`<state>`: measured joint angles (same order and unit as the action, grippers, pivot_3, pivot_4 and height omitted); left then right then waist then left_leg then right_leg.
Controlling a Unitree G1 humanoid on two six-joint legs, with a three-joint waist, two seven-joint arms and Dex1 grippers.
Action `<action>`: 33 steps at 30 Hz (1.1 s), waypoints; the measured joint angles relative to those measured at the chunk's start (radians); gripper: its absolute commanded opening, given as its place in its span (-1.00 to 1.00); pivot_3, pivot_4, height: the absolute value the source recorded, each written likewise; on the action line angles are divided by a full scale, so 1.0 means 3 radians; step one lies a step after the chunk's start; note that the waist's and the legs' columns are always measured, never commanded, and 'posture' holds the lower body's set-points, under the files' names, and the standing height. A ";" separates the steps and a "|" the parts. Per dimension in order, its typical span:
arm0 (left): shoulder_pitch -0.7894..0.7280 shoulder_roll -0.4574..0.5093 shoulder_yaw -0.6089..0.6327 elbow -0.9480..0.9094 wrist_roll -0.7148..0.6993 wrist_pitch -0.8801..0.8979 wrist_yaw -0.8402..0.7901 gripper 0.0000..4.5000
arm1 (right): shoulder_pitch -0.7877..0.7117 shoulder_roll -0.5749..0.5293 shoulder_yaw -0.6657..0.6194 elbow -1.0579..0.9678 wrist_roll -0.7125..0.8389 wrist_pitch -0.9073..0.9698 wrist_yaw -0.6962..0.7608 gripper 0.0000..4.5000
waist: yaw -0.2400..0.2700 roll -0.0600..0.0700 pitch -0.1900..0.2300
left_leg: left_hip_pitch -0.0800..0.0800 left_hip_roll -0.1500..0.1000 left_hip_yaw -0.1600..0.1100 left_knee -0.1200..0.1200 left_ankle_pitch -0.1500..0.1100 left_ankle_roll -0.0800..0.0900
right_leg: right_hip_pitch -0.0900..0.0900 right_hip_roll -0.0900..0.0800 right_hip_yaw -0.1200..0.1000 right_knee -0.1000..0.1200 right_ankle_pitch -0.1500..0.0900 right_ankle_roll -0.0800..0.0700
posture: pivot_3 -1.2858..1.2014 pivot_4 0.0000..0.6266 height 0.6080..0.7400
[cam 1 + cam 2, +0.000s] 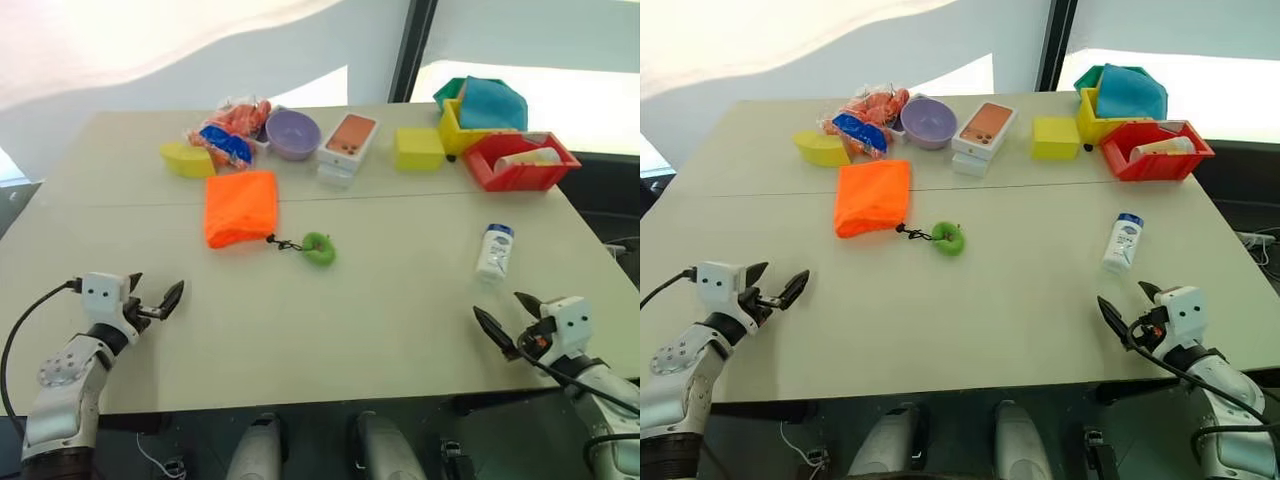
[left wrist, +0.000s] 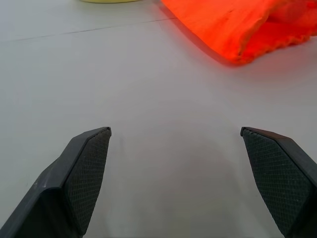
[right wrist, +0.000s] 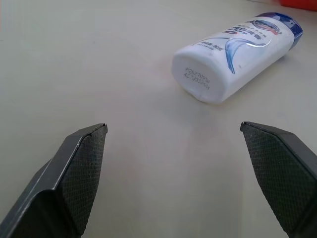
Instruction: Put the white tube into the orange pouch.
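hovering wide open and empty, left gripper (image 1: 150,297), right gripper (image 1: 508,320)

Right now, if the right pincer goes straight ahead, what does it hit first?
Probably the white tube, lying on its side on the table, base end toward the open right pincer, slightly off to one side.
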<state>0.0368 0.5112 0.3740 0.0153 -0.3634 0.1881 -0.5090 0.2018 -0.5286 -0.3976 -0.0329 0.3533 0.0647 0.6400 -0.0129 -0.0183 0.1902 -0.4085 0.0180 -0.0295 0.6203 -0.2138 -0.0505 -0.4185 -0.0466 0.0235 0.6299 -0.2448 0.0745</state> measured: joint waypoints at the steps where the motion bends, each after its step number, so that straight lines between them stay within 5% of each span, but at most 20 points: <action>1: 0.0002 -0.0002 0.0000 -0.0004 -0.0008 0.0001 -0.0004 1.00 | 0.0001 0.0001 0.0000 0.0000 0.0000 -0.0005 -0.0006 0.99 | -0.0001 0.0000 0.0000 | 0.0000 0.0000 0.0000 0.0000 0.0000 0.0000 | 0.0000 0.0000 0.0000 0.0000 0.0000 0.0000 | 0.03 -0.52 1.00; 13: -0.0027 -0.0019 0.0010 0.0004 -0.0024 -0.0010 0.0101 1.00 | -0.0063 0.0005 0.0211 -0.0218 0.0018 0.0117 -0.0014 0.99 | 0.0002 0.0000 0.0000 | 0.0000 0.0000 0.0000 0.0000 0.0000 0.0000 | 0.0000 0.0001 0.0000 0.0001 0.0001 0.0000 | 0.03 -0.52 1.00; 18: -0.0129 -0.0054 -0.0031 0.0072 0.0051 -0.0110 0.0109 1.00 | -0.0353 0.0178 0.0621 -0.0504 0.0007 0.0284 -0.0058 0.99 | -0.0002 -0.0001 -0.0001 | 0.0001 0.0002 -0.0001 0.0001 0.0000 0.0000 | 0.0000 0.0005 0.0000 0.0004 0.0002 -0.0002 | 0.03 -0.52 1.00; 33: -0.0865 -0.0003 -0.0757 0.0798 0.1401 -0.1188 0.0663 1.00 | -0.1035 0.0893 0.1580 -0.0540 -0.0361 0.0494 -0.0511 0.99 | 0.0004 -0.0004 -0.0002 | 0.0001 -0.0001 -0.0001 0.0002 0.0001 0.0001 | 0.0000 0.0006 -0.0001 0.0007 0.0014 0.0008 | 0.03 -0.52 1.00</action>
<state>-0.2226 0.5104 0.1470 0.2548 0.0568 -0.1682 -0.3103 -0.1087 -0.2607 0.0763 -0.1948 0.2451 0.2127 0.4866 -0.0119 -0.0194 0.1895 -0.4083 0.0177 -0.0298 0.6211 -0.2136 -0.0503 -0.4184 -0.0449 0.0232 0.6319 -0.2404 0.0770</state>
